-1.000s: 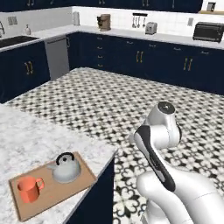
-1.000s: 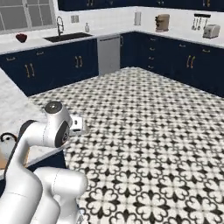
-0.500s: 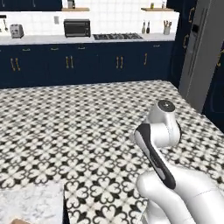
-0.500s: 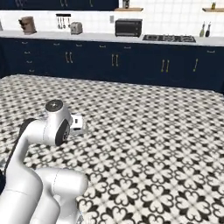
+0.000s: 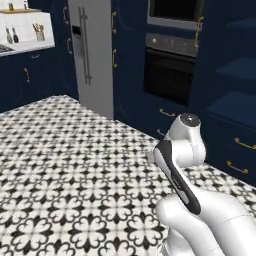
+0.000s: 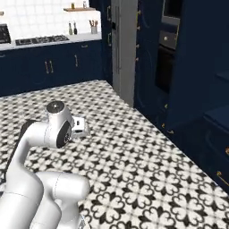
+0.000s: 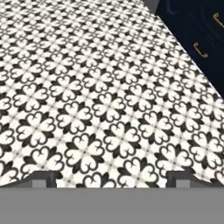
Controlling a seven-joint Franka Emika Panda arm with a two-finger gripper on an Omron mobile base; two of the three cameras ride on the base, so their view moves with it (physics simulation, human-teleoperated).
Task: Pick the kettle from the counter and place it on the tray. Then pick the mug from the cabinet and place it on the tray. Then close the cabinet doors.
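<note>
Patterned black-white tile floor [image 5: 65, 165] spans foreground; navy cabinet [image 5: 235, 90] with open shelves and brass-handled drawers at right, beside black-fronted oven unit [image 5: 172, 65] and grey refrigerator [image 5: 92, 55]. Arm folded over base, likely travel posture while approaching cabinet for door closing. End effector [image 7: 112, 180] aimed at floor, fingertips wide apart, holding nothing. Cabinet doors: open at right. No legible writing or brands.

I count one fridge [image 5: 92, 55], one oven [image 5: 172, 50], and perhaps two bottles [image 6: 72, 29] on the bench [image 6: 53, 40].
</note>
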